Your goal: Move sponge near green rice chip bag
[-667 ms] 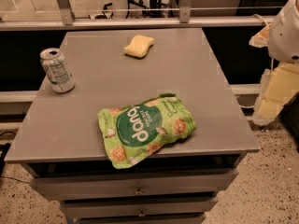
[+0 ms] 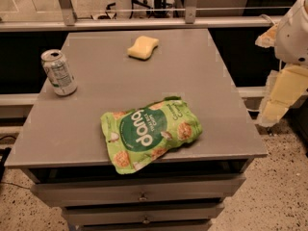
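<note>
Nothing on the grey table [image 2: 192, 76] has shifted in the last instant. At the near edge, above the cabinet's drawers [image 2: 142, 196], the large crinkly bright green rice chip bag [image 2: 150, 131] lies flat exactly where it lay a moment ago, its dark green oval and white lettering facing up and one corner hanging just over the front lip. Further back on the left, the silver drink can [image 2: 58, 72] stands upright in the same spot, well apart from the bag. At the far end, close to the metal rail [image 2: 144, 23] behind the table, the small pale yellow sponge [image 2: 143, 47] with the pinched waist rests untouched, and open tabletop separates it from the bag.

The lack of change suggests that the move has not begun: the sponge has yet to be picked up, and the whole carry toward the bag remains ahead.

Off the table's right edge, the robot's pale yellow gripper [image 2: 281, 97] hangs below the white arm in the same place as before, clear of the tabletop and well away from the sponge. It grips nothing and touches none of the three items. It is spread fully open.
</note>
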Action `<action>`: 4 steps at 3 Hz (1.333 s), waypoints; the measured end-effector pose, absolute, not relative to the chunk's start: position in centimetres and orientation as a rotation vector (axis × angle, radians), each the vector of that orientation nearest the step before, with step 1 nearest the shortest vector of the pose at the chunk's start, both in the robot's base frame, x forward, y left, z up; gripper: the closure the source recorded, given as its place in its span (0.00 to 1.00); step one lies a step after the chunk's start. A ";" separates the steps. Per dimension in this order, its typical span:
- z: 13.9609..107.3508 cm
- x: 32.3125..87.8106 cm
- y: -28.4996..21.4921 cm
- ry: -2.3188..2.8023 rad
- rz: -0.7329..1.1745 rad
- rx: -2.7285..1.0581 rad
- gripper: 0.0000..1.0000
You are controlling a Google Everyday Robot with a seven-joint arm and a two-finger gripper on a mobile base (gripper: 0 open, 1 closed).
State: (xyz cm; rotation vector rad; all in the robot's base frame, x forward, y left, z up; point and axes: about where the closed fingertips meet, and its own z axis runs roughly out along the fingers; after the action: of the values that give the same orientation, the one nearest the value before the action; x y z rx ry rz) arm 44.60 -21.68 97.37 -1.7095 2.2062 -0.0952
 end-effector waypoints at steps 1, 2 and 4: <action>96.5 47.6 -21.4 2.137 -0.061 -1.682 0.00; 95.8 52.9 -20.1 2.034 0.005 -1.639 0.00; 94.4 64.6 -15.1 1.863 0.207 -1.498 0.00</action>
State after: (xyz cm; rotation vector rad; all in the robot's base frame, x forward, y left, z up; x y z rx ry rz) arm 64.60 -15.14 94.38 -1.4983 1.8626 0.2073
